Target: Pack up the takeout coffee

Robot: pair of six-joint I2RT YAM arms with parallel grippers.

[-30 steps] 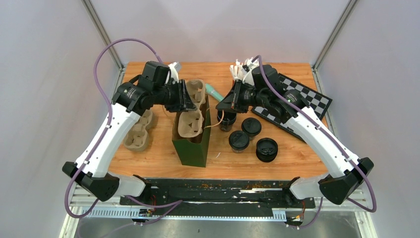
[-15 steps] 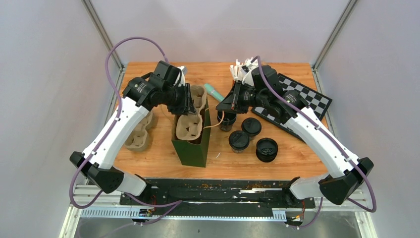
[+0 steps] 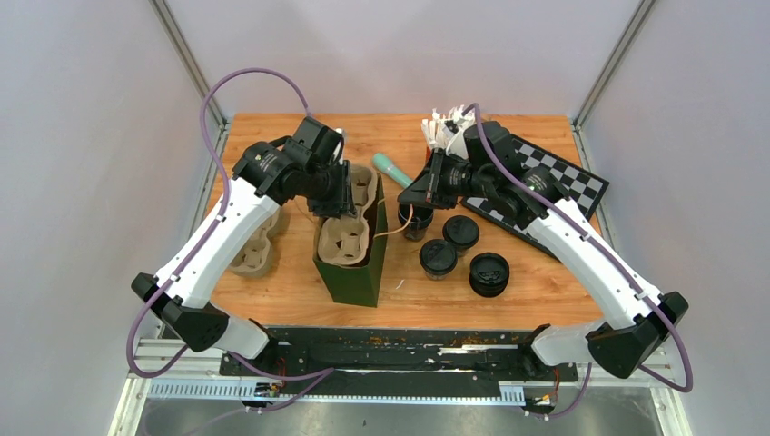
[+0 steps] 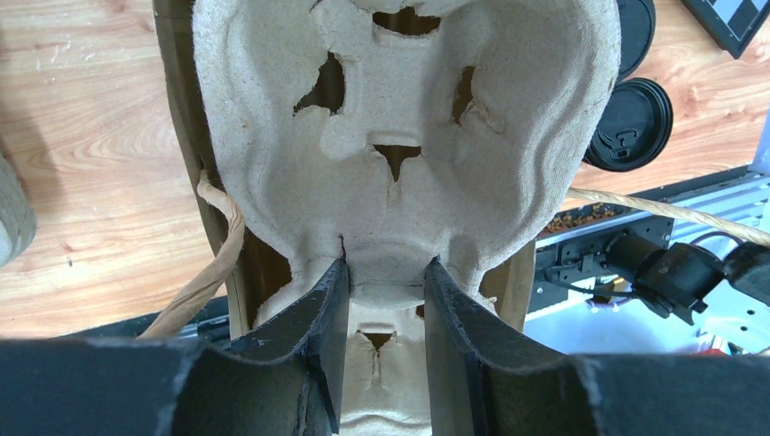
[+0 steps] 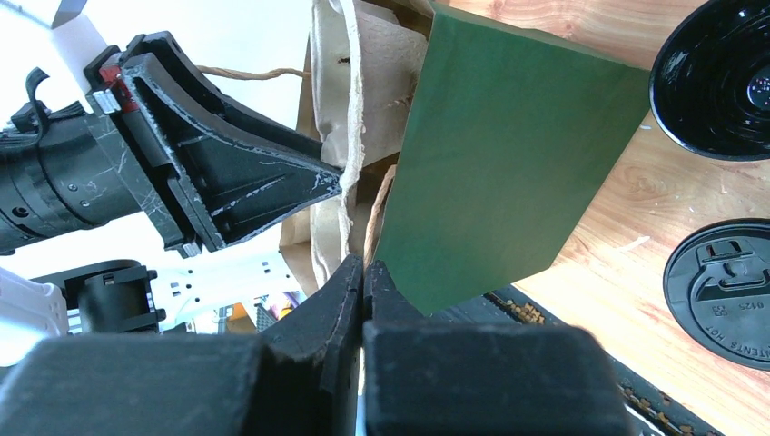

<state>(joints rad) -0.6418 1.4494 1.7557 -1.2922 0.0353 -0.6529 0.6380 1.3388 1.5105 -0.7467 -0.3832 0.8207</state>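
A green paper bag [image 3: 352,271] stands open at the table's middle. A brown pulp cup carrier [image 3: 347,232] sticks partly into its mouth, tilted. My left gripper [image 3: 342,193] is shut on the carrier's narrow middle; in the left wrist view the carrier [image 4: 399,136] fills the frame and both fingers [image 4: 327,309] pinch its middle. My right gripper [image 3: 402,193] is shut on the bag's right handle; the right wrist view shows the green bag wall [image 5: 518,154] and the pinch [image 5: 365,268]. Several black-lidded coffee cups [image 3: 438,257] stand right of the bag.
A second pulp carrier [image 3: 254,241] lies at the left. A checkerboard [image 3: 554,182] lies at the back right under the right arm. A teal object [image 3: 392,168] lies behind the bag. The bag's other rope handle [image 4: 213,272] hangs beside the carrier.
My left arm has come down and turned, carrying the carrier lower into the bag's mouth. The right arm, bag and cups have not moved.
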